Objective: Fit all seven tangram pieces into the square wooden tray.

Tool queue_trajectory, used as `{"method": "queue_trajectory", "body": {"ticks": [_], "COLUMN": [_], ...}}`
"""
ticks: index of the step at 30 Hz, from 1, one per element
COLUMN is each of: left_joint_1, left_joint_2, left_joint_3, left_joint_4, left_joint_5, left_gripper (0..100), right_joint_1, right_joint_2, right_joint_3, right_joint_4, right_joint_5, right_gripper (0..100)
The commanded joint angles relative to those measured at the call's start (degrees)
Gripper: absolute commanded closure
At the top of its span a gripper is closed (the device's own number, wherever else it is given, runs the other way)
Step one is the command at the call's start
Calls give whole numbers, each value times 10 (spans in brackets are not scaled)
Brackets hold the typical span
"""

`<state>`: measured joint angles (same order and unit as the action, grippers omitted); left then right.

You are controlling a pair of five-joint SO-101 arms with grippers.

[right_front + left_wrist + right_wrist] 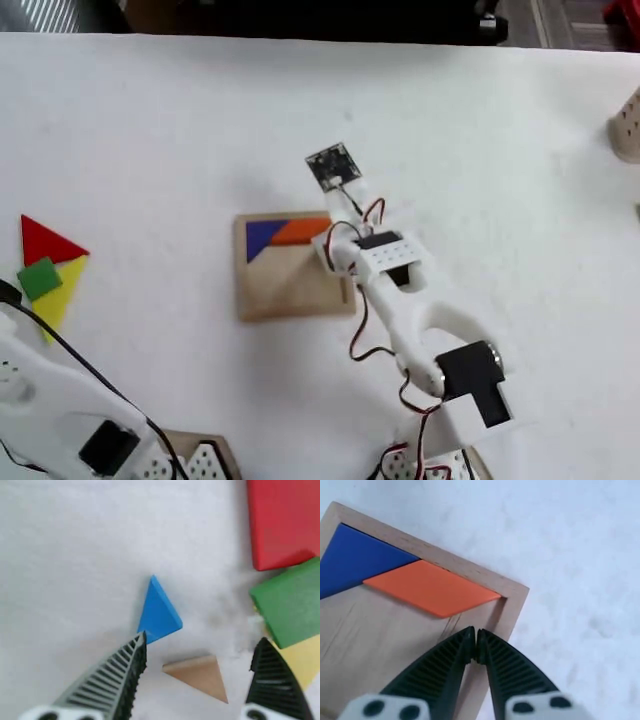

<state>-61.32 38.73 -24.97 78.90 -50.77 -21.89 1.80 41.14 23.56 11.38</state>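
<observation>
- Tangram tray [290, 292] sits mid-scene on the desk [150, 130], holding a blue triangle [261, 238] and an orange parallelogram [301, 231].
- We see the right gripper [476, 642] closed tight at its right rim.
- Left gripper [201, 645] gapes wide by a light-blue triangle [159, 612], left.

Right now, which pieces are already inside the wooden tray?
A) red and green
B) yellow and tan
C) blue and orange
C: the blue triangle and the orange parallelogram lie side by side in a corner of the tray.

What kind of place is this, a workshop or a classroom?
Probably a robotics lab or hobby bench: the left arm and right arm, wires exposed, at a white table with a wooden tray.
</observation>
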Motion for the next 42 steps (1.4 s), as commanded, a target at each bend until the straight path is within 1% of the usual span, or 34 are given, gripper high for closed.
{"method": "queue_trajectory", "body": {"ticks": [1,2,8,12,15,18,20,22,25,29,32,36,39,42], "left_joint_1": [-3,-9,-27,-27,-15,-3,0,0,0,-3,-1,7,7,7], "left_joint_2": [-56,-59,-68,-105,-157,-206,-225,-225,-211,-190,-177,-159,-118,-74], "left_joint_3": [-27,-27,-22,35,104,167,200,217,217,217,217,218,207,179], "left_joint_4": [29,34,28,32,29,-27,-92,-156,-210,-256,-281,-279,-296,-297], "left_joint_5": [-53,-65,-55,-55,-54,-52,-23,-1,4,3,-2,-40,-54,-69], "left_gripper": [676,676,677,714,717,717,717,717,713,638,634,635,635,635], "right_joint_1": [-1,-1,-1,-1,-1,-1,-1,-1,-1,-1,-1,-1,-1,-1], "right_joint_2": [-6,-6,-6,-6,-6,-6,-6,-6,-6,-6,-6,-6,-6,-6], "right_joint_3": [-10,-10,-10,-10,-10,-10,-10,-9,-9,-9,-9,-9,-9,-9], "right_joint_4": [-9,-10,-11,-12,-12,-12,-12,-11,-10,-9,-9,-9,-9,-9], "right_joint_5": [7,7,7,7,7,7,7,7,7,7,7,7,8,8], "right_gripper": [978,978,978,978,978,978,978,978,978,978,978,978,978,978]}}
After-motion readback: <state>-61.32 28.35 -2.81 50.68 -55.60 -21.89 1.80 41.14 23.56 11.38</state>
